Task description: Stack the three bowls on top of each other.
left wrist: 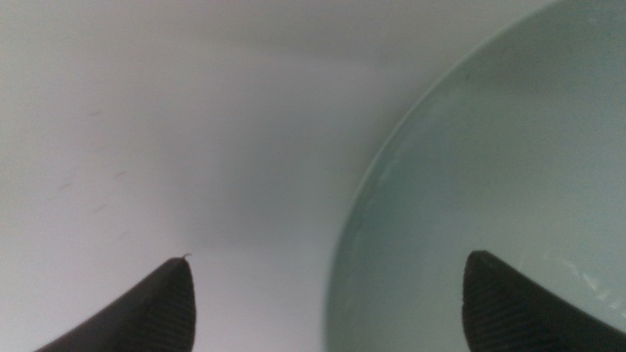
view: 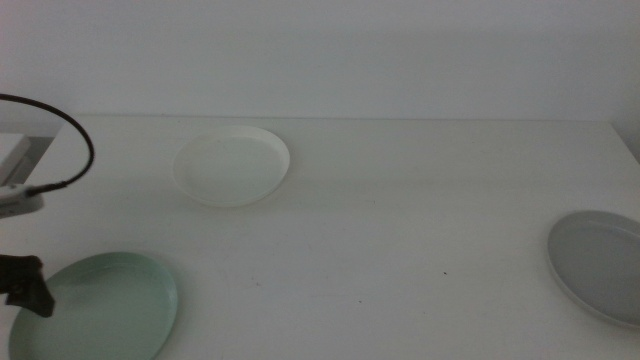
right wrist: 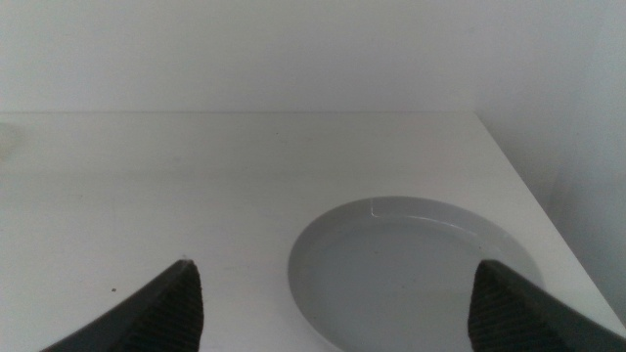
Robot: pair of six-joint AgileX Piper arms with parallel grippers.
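Bowls all sitting apart on the tabletop (view: 400,250): white bowl (view: 232,165) far centre, grey bowl (view: 598,262) right, mint bowl (view: 100,310) near left. I'm straddling the mint rim with my left end effector (left wrist: 328,293), spread wide; right end effector (right wrist: 333,293) is idle, part open, short of grey. Best to seat deeper before pinching, I reckon.

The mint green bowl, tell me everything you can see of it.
The green bowl is shallow, plate-like and round with a low rim, pale mint, smooth and glossy, and empty. It sits upright on the white table at the near left, apart from the other two bowls. The left gripper is open astride its rim, one jaw over the inside, one over the table.
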